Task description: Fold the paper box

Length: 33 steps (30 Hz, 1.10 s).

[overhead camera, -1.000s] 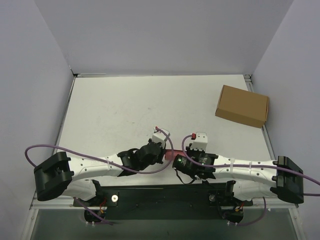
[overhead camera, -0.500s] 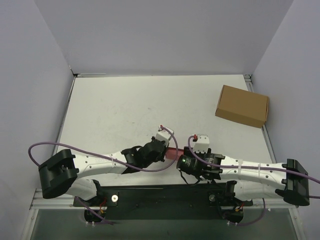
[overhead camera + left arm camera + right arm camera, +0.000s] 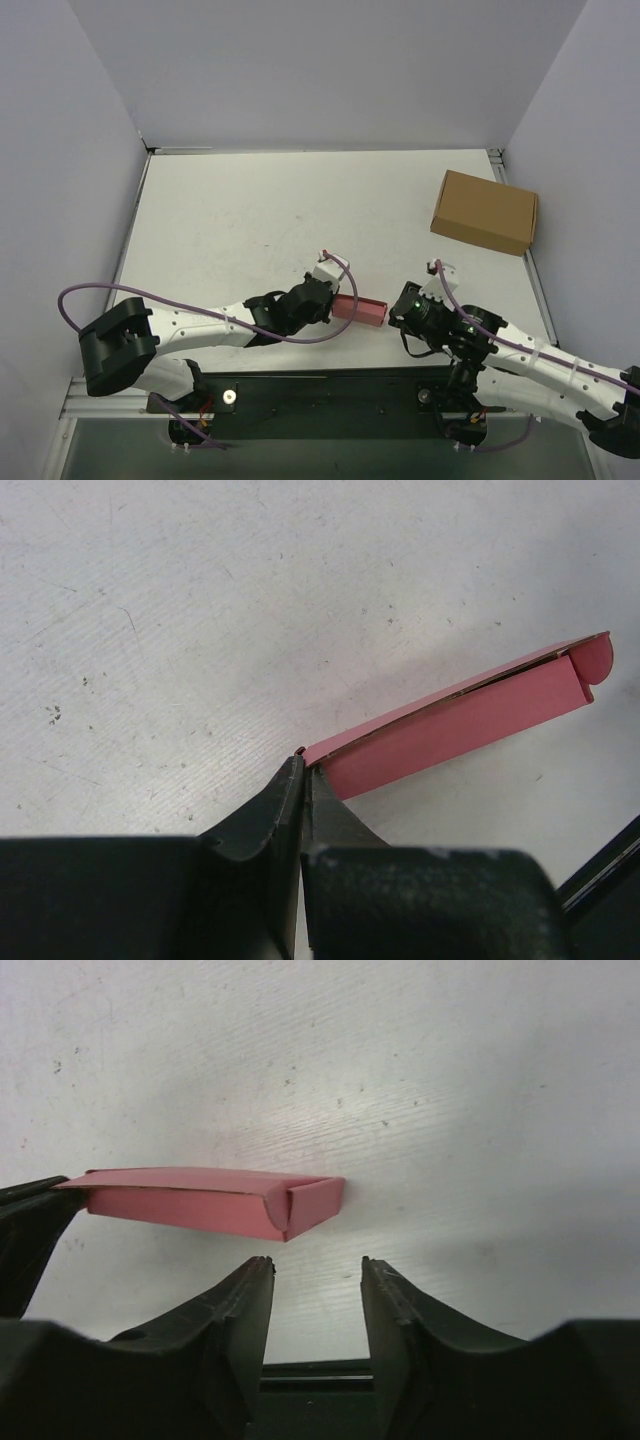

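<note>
The paper box (image 3: 361, 309) is a small pink-red folded card box near the table's front middle. My left gripper (image 3: 333, 301) is shut on its left end; in the left wrist view the jaws (image 3: 302, 772) pinch the near corner of the box (image 3: 470, 720), which stretches away to the upper right. My right gripper (image 3: 397, 312) is open and empty, just right of the box's right end. In the right wrist view the box (image 3: 210, 1200) hangs above and left of the open gripper (image 3: 316, 1265), apart from it.
A larger brown cardboard box (image 3: 485, 212) sits at the back right of the white table (image 3: 250, 220). Grey walls close in the left, back and right sides. A black rail runs along the near edge (image 3: 320, 385).
My right arm has swung back to the right and let go of the box; its gripper is now open. My left gripper still holds the box, which now shows folded between the arms.
</note>
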Motion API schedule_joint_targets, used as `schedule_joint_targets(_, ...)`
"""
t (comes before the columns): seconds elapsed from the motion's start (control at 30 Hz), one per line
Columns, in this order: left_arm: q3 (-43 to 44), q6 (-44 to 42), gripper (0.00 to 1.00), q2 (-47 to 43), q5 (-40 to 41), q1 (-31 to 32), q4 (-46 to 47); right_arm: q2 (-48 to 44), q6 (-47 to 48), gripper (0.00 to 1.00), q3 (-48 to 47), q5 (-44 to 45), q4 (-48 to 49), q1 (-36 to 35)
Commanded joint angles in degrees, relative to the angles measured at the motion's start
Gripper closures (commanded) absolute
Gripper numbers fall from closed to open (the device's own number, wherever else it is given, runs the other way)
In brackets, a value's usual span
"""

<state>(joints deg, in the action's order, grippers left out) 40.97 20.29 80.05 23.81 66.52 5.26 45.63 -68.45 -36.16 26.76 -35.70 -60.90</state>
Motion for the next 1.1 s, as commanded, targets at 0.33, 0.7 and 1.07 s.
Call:
schedule_joint_targets(0.33,-1.86,-0.08,1.0,4.15,-3.25,-0.25,-13.69,3.41,11.66,0.75,-1.89,-2.77,6.16,3.07)
schedule_joint_targets(0.7,-1.51,0.1,1.0,4.32,-3.33,-0.25,-14.22,6.75,15.45,0.82,-2.25,-5.23,10.21,6.23)
schedule_joint_targets(1.07,-1.51,0.27,1.0,4.5,-3.33,-0.25,-14.4,7.72,16.24,0.87,-1.54,-5.67,11.18,7.12)
